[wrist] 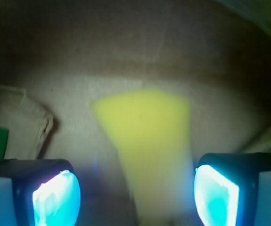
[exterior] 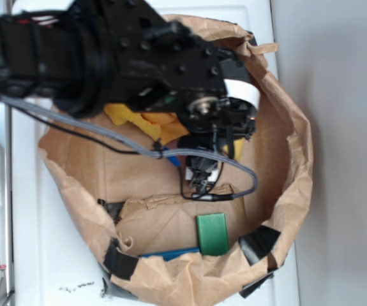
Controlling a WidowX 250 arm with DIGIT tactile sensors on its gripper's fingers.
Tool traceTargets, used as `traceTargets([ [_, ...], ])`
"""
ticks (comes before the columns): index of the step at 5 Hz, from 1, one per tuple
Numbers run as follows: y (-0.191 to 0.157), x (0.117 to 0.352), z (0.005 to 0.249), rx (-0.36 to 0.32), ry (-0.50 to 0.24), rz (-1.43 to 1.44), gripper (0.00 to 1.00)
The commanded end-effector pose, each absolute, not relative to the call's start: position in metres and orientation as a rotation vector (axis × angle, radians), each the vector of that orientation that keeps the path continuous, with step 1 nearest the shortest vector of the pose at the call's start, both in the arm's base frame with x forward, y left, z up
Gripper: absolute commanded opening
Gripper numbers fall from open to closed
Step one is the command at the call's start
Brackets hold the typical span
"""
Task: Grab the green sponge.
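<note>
Brown paper bag with small things inside, on a white table

The crumpled paper bag (exterior: 285, 121) lies open on the white table (exterior: 62, 255), with black tape pieces (exterior: 258, 242) at its lower rim. Inside it are a yellow sponge (wrist: 147, 141), an orange-yellow cloth (exterior: 145, 120) near the upper part, a thin blue strip (exterior: 170, 254) at the bottom edge, and a green sponge.

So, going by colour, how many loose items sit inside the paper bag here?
Green: 1, the green sponge
Yellow: 1, the yellow sponge, between the open tool's fingers
Orange-yellow: 1, the crumpled cloth
Blue: 1, the blue strip
Total: 4
</note>
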State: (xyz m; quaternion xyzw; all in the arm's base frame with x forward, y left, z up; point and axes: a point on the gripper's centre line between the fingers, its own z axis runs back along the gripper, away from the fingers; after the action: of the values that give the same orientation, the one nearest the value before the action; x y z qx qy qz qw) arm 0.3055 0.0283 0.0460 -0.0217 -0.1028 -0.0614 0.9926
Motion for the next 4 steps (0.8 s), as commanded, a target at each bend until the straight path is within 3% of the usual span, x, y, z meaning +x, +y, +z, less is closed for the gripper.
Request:
traceTargets([
  [1, 0.017, 0.326, 0.037, 0.026, -0.264, -0.147, 0.00],
  [2, 0.018, 0.329, 0.035, 0.039, -0.290, -0.141, 0.00],
  [4, 0.020, 0.330, 0.055, -0.032, -0.341, -0.160, 0.00],
])
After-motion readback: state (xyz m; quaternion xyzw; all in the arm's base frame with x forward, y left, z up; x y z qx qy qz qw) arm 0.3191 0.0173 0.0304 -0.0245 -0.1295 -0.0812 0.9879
